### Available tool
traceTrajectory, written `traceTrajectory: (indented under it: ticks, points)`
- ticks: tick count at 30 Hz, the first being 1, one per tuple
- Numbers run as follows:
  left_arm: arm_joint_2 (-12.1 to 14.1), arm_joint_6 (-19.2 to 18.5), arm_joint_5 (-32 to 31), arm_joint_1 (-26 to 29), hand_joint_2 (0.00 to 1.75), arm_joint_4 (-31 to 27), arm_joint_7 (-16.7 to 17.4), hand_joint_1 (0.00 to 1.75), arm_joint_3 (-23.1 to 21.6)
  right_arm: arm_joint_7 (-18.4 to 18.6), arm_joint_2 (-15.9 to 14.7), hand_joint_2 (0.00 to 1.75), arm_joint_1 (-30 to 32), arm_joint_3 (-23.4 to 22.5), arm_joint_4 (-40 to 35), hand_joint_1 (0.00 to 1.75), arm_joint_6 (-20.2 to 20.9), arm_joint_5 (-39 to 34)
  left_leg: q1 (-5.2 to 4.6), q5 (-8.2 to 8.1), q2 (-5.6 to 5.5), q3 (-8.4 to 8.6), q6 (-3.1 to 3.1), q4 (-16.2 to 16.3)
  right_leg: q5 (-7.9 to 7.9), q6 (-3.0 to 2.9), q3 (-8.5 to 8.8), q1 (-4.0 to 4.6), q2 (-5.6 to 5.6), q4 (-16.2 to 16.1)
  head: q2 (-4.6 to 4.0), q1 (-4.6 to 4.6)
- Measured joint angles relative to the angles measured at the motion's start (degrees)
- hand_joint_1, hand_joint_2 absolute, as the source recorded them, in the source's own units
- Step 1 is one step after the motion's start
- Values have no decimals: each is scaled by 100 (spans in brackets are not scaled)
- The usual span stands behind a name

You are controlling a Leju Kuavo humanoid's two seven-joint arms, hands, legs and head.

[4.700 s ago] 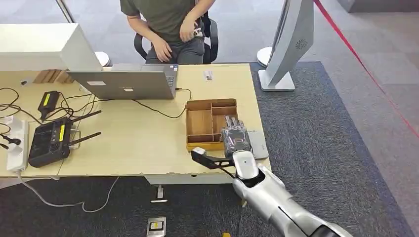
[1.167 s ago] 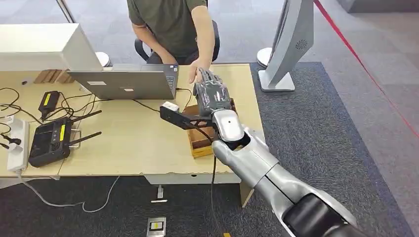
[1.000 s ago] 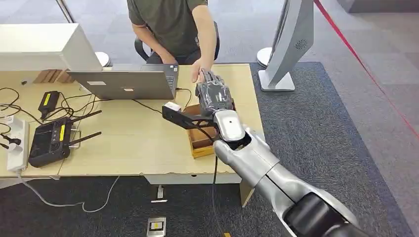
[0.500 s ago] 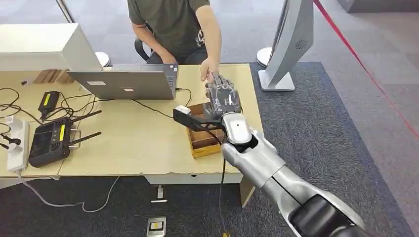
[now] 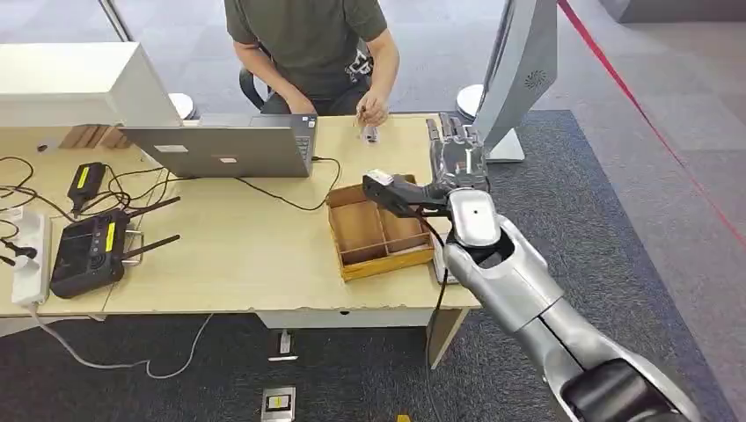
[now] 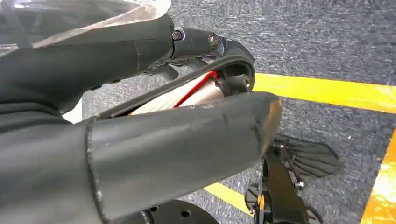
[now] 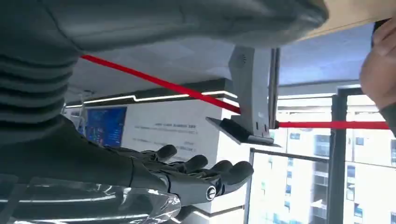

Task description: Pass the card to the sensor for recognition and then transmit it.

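My right hand [image 5: 457,156] hovers above the table's far right corner, fingers stretched out with nothing between them. In the right wrist view the same hand [image 7: 187,179] is flat and empty, pointing toward the grey sensor stand [image 7: 252,93]. That stand [image 5: 515,79] rises from the carpet just beyond the table's corner. A seated person holds one hand at the table's far edge; whether the card is in it I cannot tell. A small grey item [image 5: 370,134] lies on the table just in front of them. My left hand [image 6: 187,144] hangs over the floor, its fingers unclear.
A wooden divided tray [image 5: 387,266] sits on the table beside my right forearm. An open laptop [image 5: 224,145], cables, a black controller [image 5: 86,251] and a power strip [image 5: 29,255] occupy the left half. Grey carpet and a red barrier tape [image 5: 651,114] lie to the right.
My right hand has swung right, from above the tray beside the person's reaching hand to the table's corner near the stand. The person's arm has drawn back.
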Motion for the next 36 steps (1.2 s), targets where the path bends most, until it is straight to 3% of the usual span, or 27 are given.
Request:
traceTrajectory:
  ticks: [4,7,13,16,21,22,25,30,34,36]
  points:
    - [31,-50,-55,0,0,0,-98,0,0,271,-421,0,239,-297,-563,0,471,-48,0,-1,0,2,1,0,0,0,3,0,-1,-2,0,0]
    - [48,-52,0,5,0,0,-109,0,0,236,-882,0,709,-659,-963,0,563,-105,0,-4,-7,3,5,0,-2,2,14,0,-9,-10,0,2]
    - [57,59,212,17,0,4,-113,0,20,131,-1678,0,2044,-1706,-1383,0,107,-690,-1,-14,-14,0,16,1,-4,9,21,-1,-11,-23,0,4]
    - [61,98,245,28,0,4,-118,0,57,-72,-1912,0,2646,-2263,-1418,0,-99,-802,-2,-18,-7,-8,12,-1,-4,9,14,-2,-8,-22,0,4]
    - [61,173,260,-2,0,4,-173,0,114,-51,-2096,0,3269,-2945,-1459,0,-246,-993,0,-18,-8,1,12,-1,-10,14,17,0,-9,-23,0,4]
    - [57,197,265,1,175,4,-205,0,129,-95,-2111,0,3434,-3111,-1451,0,-386,-1104,1,-18,-13,-2,12,-1,-10,14,19,0,-14,-23,0,7]
    - [52,308,269,12,175,7,-330,0,142,-474,-2072,0,3913,-3682,-1290,0,-944,-1595,0,-19,-13,-3,11,-2,-11,12,16,0,-14,-23,0,4]
    - [39,356,201,3,175,4,-395,0,142,-1698,-1858,0,4373,-4500,-396,0,-1733,-2305,0,-25,-10,-2,11,-3,-14,9,12,-1,-10,-23,0,7]
    - [37,433,214,-1,175,4,-358,0,144,-2649,-1569,0,4402,-4824,782,0,-2498,-2874,-1,-26,-6,0,11,-4,-15,8,10,-1,-7,-23,0,2]
    - [31,481,245,-2,175,4,-343,0,168,-2855,-1414,0,4388,-4902,1316,0,-2713,-2997,2,-26,-4,0,11,-4,-15,8,10,1,-6,-23,0,0]
